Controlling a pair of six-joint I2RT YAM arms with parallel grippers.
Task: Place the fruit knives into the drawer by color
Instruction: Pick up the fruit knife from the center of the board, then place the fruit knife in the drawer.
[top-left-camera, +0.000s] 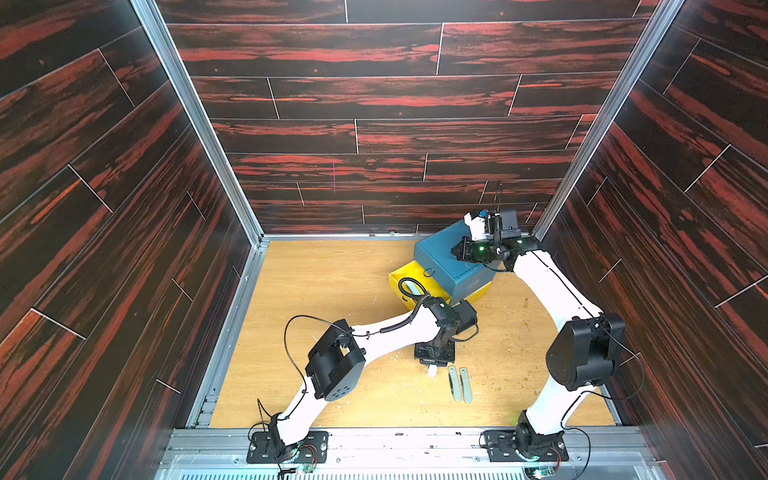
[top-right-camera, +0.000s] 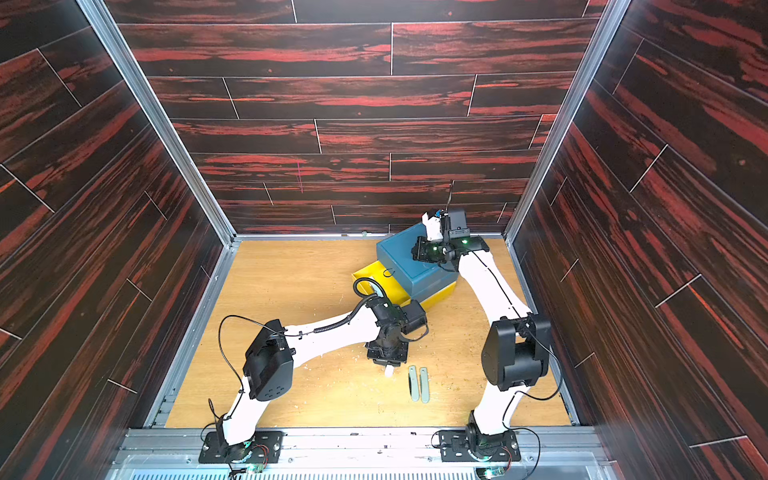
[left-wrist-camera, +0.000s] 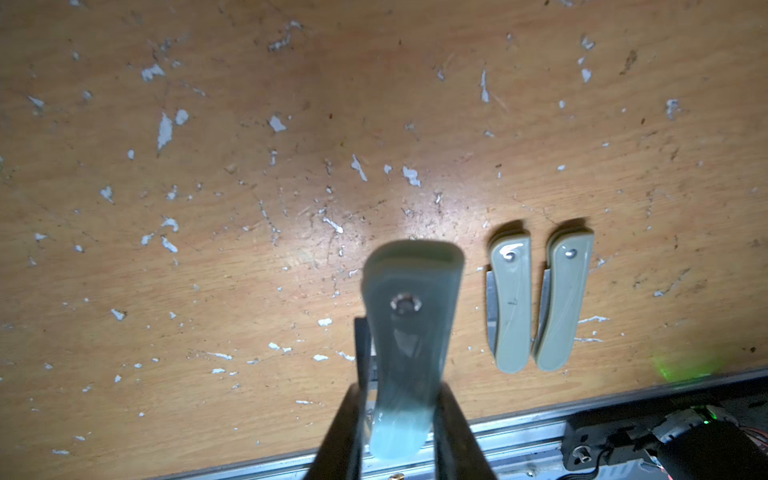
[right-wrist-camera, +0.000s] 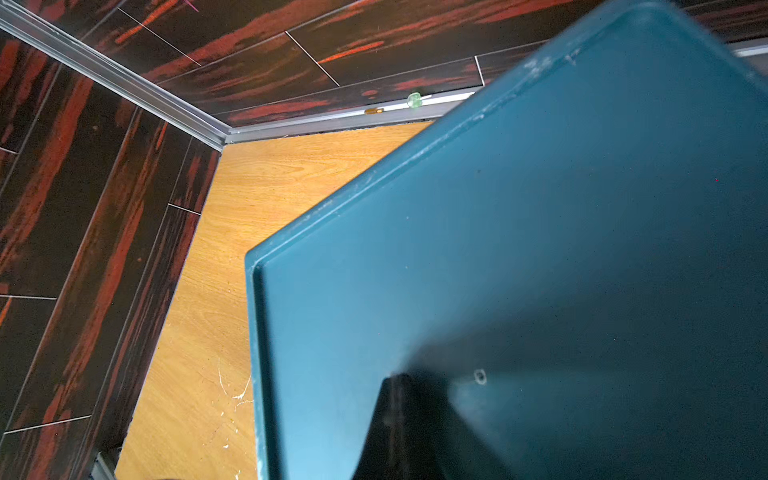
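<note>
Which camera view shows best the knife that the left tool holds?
Left wrist view: the knife fills the middle, rivet clear. In both top views only its pale tip shows. The right wrist view misses it.

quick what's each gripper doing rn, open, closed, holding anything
Left gripper: shut on a pale fruit knife.
Right gripper: shut, holding nothing, at the top of the blue drawer box.

No text, label, brand, number or sign can be read in any view. A small dark mark is seen on one grey-green fruit knife, too faint to be made out.
</note>
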